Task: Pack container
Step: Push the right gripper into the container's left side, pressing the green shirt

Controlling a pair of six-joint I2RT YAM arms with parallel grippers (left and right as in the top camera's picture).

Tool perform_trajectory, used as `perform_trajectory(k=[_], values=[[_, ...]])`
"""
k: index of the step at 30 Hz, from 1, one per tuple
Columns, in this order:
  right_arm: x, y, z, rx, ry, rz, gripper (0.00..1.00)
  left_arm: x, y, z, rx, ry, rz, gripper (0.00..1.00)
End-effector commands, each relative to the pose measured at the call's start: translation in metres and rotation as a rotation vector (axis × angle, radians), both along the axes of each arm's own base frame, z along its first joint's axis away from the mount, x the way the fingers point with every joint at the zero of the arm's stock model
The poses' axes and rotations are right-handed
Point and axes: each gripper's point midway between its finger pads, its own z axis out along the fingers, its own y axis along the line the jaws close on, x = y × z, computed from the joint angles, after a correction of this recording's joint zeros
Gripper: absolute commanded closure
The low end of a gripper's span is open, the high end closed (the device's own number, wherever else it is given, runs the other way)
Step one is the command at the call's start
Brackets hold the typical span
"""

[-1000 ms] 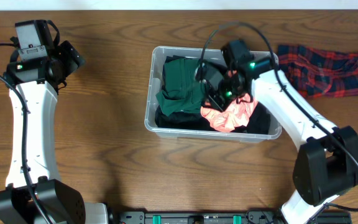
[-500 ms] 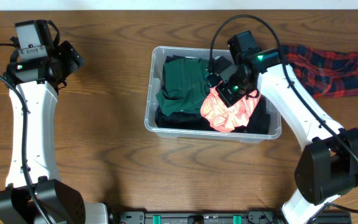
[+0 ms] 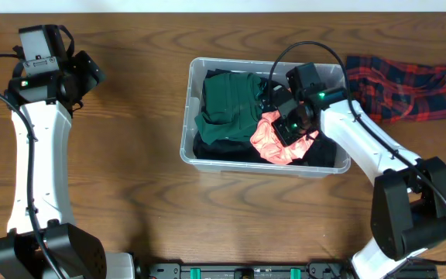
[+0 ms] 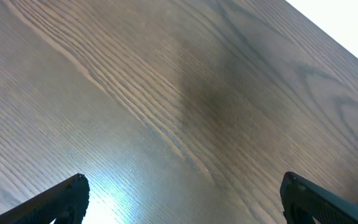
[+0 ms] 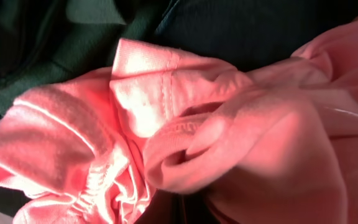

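At the far left my left gripper point(image 3: 88, 72) hangs over bare wood of the surface point(image 3: 130, 194), well apart from everything else; its wrist camera shows both fingertips point(image 4: 64, 198) spread wide with nothing between them. Right of centre the container point(image 3: 190, 116) sits flat on the surface, long side across. In its left half a green garment point(image 3: 227, 105) lies bunched on top of a black one point(image 3: 223, 147) that covers the floor of the bin. In its right half a pink cloth point(image 3: 279, 146) is heaped up against the near wall. My right gripper point(image 3: 286, 124) is down inside the container, on the upper edge of that pink heap, and it is fully closed. Its wrist camera sees only crumpled pink folds close up, with dark fabric behind, so I cannot tell whether any cloth is pinched. At the far right, outside the bin, a red and blue plaid cloth point(image 3: 405, 85) lies rumpled on the surface.
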Motion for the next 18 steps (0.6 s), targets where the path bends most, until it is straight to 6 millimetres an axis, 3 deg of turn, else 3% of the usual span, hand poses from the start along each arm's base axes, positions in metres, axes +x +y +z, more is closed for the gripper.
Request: perform_trajectory(k=[1,7,12,18], values=[[-0.017,-0.009,-0.015,-0.044,0.086,-0.025,0.99,0.0,0.004,0.003,0.014,-0.003,0.012,0.02],[0.019,0.006,0.05,0.017,-0.044,-0.022,0.99,0.0,0.004,0.003,0.014,-0.003,0.012,0.02],[0.04,0.035,0.1,0.145,-0.157,0.022,0.99,0.0,0.004,0.003,0.014,-0.003,0.012,0.02],[0.048,0.07,0.114,0.263,-0.22,0.093,0.99,0.0,0.004,0.003,0.014,-0.003,0.012,0.02]])
